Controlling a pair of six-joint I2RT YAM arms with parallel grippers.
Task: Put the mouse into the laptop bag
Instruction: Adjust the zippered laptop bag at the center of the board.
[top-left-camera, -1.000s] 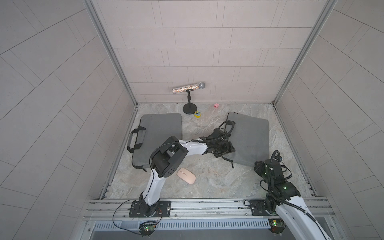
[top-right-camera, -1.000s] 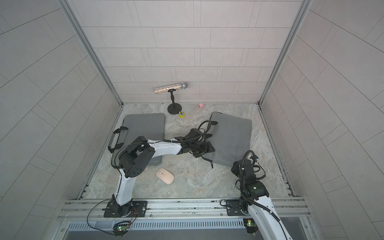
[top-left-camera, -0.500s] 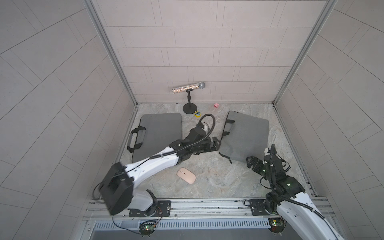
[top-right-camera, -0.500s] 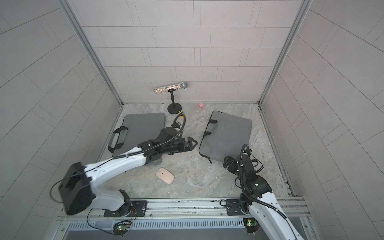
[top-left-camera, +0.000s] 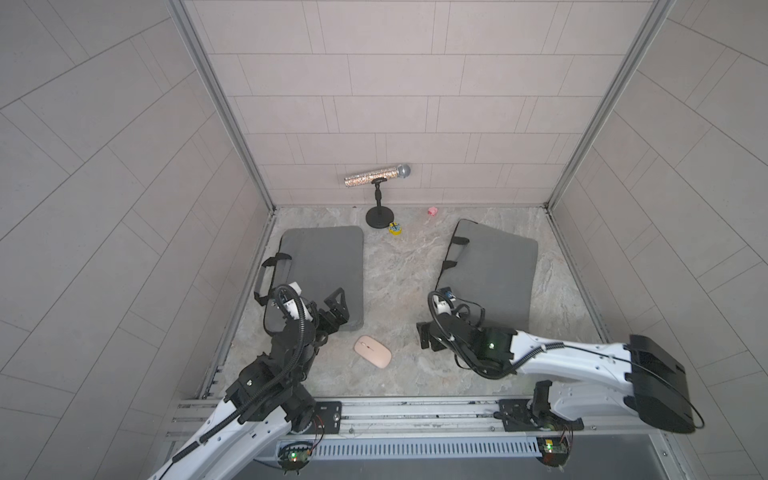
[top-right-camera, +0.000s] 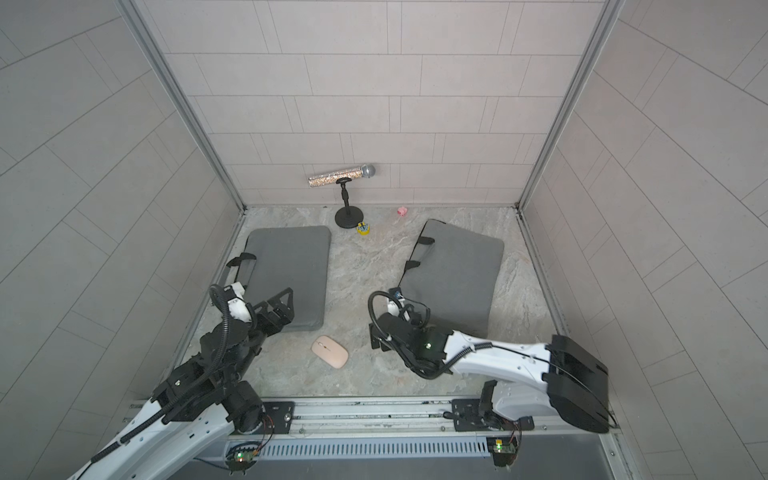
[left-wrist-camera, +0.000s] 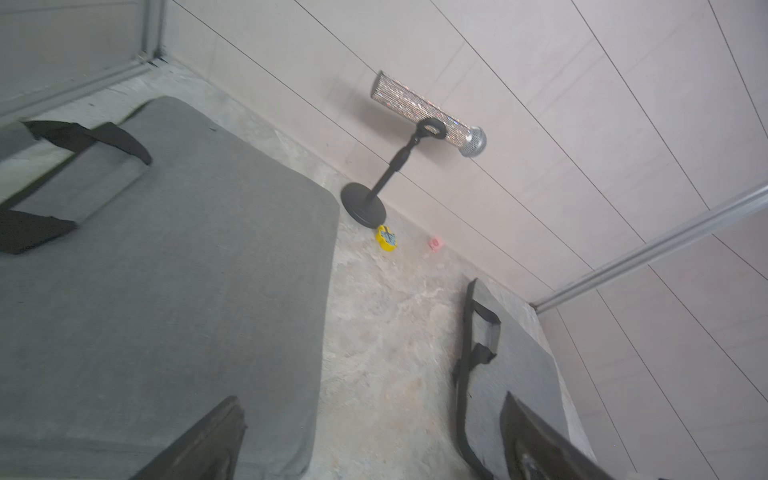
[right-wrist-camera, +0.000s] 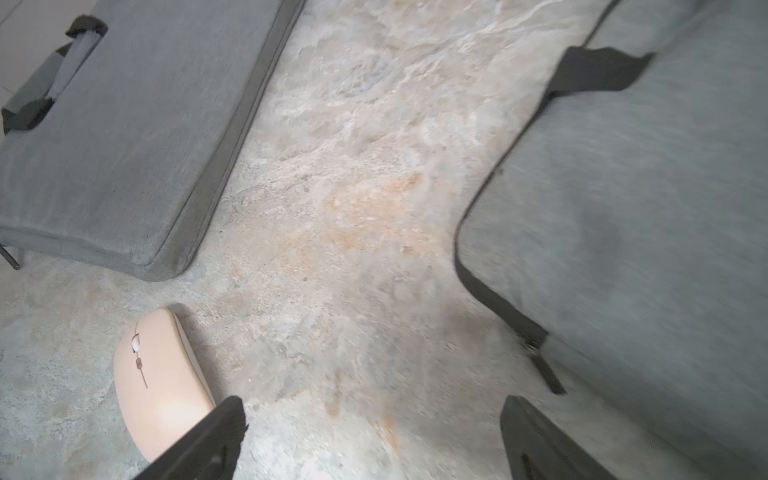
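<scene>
Mouse (top-left-camera: 372, 351): pale pink, lying flat on the stone-patterned floor (top-left-camera: 399, 266), low centre in both top views, in the open and held by nothing.
Mouse detail: only the right wrist view comes near enough to show its scroll wheel and the thin seam down its back; the left wrist view does not take it in.
Right gripper (top-left-camera: 428, 337): jaws spread wide, empty. In both top views it sits just right of the mouse with a strip of bare floor between, at the lower left corner of the right laptop bag (top-left-camera: 494, 274).
Right laptop bag: grey, flat, turned at an angle, right of centre, with black handle straps on its left edge. The right wrist view alone shows a zip pull (right-wrist-camera: 544, 370) on its dark-trimmed edge. Whether the bag is open cannot be told.
Left gripper (top-left-camera: 337, 309): jaws spread wide, empty, over the lower right corner of the left laptop bag (top-left-camera: 320, 270), up and left of the mouse. Contact with the fabric cannot be told.
Left laptop bag: grey, flat, square to the left wall, handle on its left edge.
Back wall: a glittery microphone (top-left-camera: 377, 176) lies crosswise on a black stand (top-left-camera: 379, 216). A small yellow item (top-left-camera: 395, 228) sits just beside the base, and a small pink item (top-left-camera: 432, 211) lies further right. The top views and the left wrist view show these.
</scene>
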